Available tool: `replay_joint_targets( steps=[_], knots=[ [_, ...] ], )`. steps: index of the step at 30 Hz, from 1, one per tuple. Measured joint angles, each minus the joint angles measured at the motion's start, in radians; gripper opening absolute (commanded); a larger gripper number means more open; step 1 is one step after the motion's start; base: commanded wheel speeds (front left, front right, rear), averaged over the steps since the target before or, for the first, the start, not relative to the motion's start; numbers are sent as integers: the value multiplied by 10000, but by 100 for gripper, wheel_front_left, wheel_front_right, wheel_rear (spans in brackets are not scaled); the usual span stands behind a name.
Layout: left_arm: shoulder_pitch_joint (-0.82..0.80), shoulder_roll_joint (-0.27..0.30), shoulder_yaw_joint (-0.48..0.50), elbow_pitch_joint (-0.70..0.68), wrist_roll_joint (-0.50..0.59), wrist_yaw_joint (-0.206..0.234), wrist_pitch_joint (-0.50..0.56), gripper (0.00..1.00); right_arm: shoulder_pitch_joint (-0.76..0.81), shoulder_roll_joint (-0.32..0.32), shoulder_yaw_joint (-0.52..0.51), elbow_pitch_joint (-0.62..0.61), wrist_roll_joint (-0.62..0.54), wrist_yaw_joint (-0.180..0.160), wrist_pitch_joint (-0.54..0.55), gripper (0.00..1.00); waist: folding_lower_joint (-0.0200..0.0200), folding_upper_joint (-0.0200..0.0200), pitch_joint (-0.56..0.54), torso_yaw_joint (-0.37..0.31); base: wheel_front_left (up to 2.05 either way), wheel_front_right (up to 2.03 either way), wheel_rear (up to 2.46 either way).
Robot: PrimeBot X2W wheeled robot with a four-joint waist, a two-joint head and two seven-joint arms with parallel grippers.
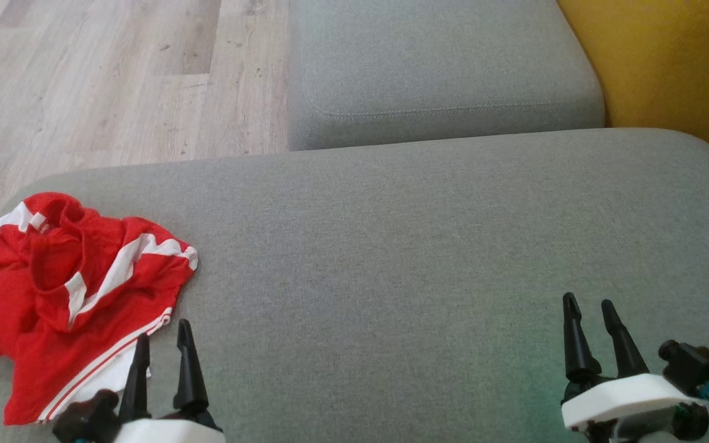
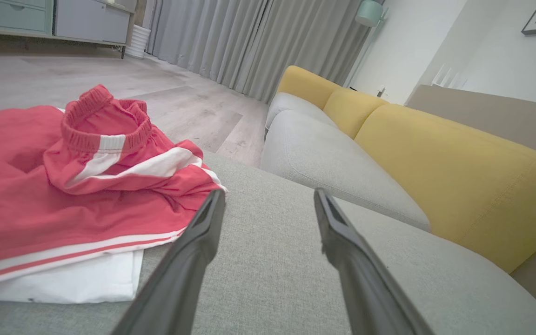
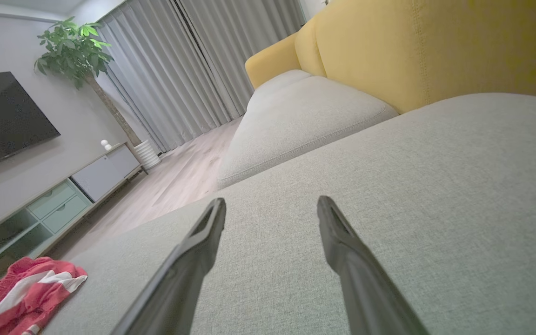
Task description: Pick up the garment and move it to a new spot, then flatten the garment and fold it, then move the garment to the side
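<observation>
The garment (image 1: 65, 301) is a pair of red shorts with white stripes, lying crumpled at the left end of the grey sofa seat (image 1: 391, 246). My left gripper (image 1: 164, 335) stands open just off the garment's near right edge, its fingers empty. The left wrist view has the garment (image 2: 63, 186) to the left of the left gripper (image 2: 268, 197), waistband bunched upward. Far to the right, my right gripper (image 1: 588, 304) is open above bare cushion. In the right wrist view the right gripper (image 3: 270, 204) is empty and the garment (image 3: 21, 293) lies at the lower left.
A second grey seat cushion (image 1: 440, 67) lies beyond the seat, with a yellow backrest (image 1: 668, 61) on the right. Wooden floor (image 1: 102, 74) lies past the seat's far left edge. A TV cabinet (image 3: 54, 200), curtains (image 3: 179, 65) and a potted plant (image 3: 75, 49) stand further off.
</observation>
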Motion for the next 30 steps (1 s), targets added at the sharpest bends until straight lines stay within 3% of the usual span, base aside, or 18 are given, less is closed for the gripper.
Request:
replay_joint_targets(
  steps=[30],
  knots=[
    [570, 67, -575, -119, 3724, 301, -836, 100, 345, -2, 508, 13, -3998, 0, -815, 100, 0, 0, -423, 139, 0, 0, 0]
  ],
)
